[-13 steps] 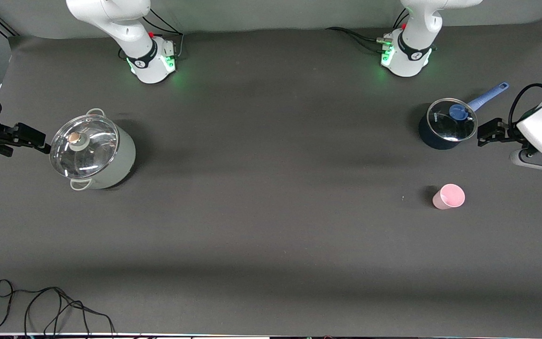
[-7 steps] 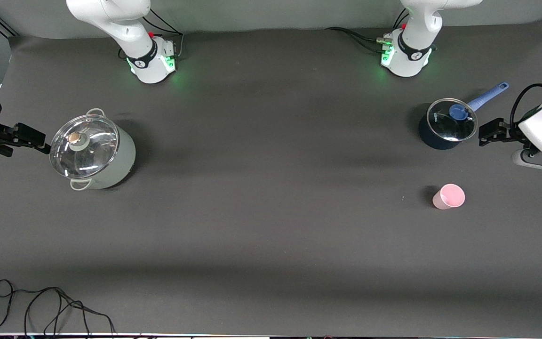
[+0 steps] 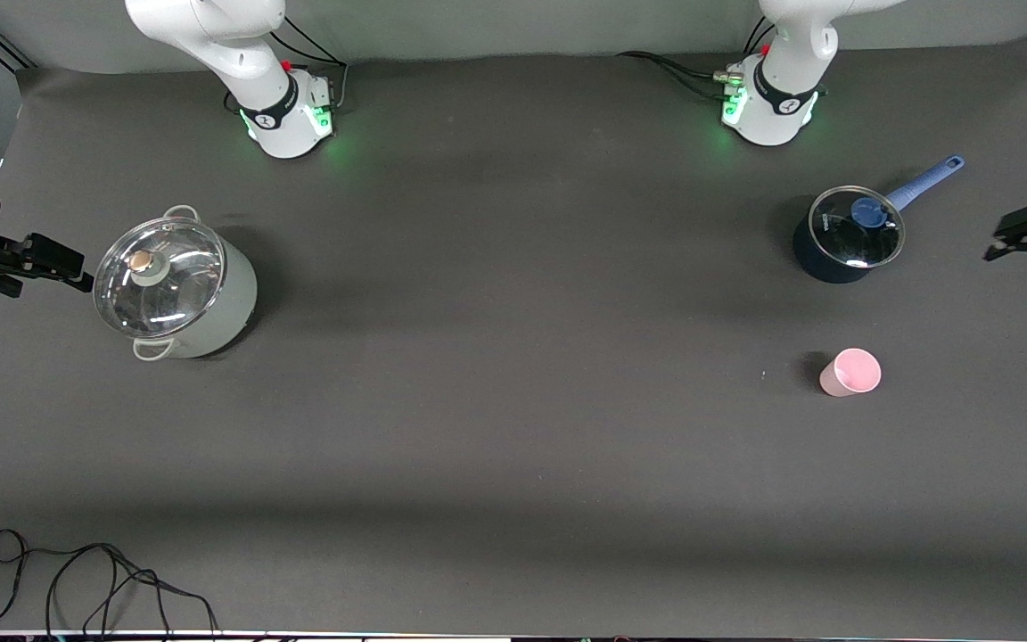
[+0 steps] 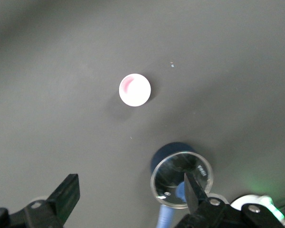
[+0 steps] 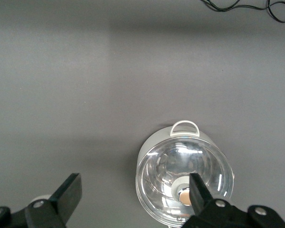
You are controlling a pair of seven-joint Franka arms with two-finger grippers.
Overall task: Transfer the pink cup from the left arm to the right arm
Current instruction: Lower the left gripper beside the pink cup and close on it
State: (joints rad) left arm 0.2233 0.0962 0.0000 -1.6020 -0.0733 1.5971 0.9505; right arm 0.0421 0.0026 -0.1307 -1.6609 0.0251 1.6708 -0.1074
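The pink cup (image 3: 850,373) stands upright on the dark table toward the left arm's end, nearer to the front camera than the blue saucepan (image 3: 845,236). My left gripper (image 3: 1008,236) hangs open and empty high over the table's edge at that end, well apart from the cup. The left wrist view looks down on the cup (image 4: 135,90), with the left gripper (image 4: 130,187) wide open over bare table. My right gripper (image 3: 72,266) waits open beside the grey-green pot (image 3: 175,287); the right wrist view shows the right gripper (image 5: 133,186) empty.
The blue saucepan (image 4: 180,178) has a glass lid and a long blue handle (image 3: 928,181). The grey-green pot (image 5: 184,178) also carries a glass lid. A black cable (image 3: 77,580) lies coiled by the table's front edge toward the right arm's end.
My left gripper has drawn away from the saucepan toward the left arm's end of the table, its white wrist leaving the front view. The cup, both pots and the right arm have not moved.
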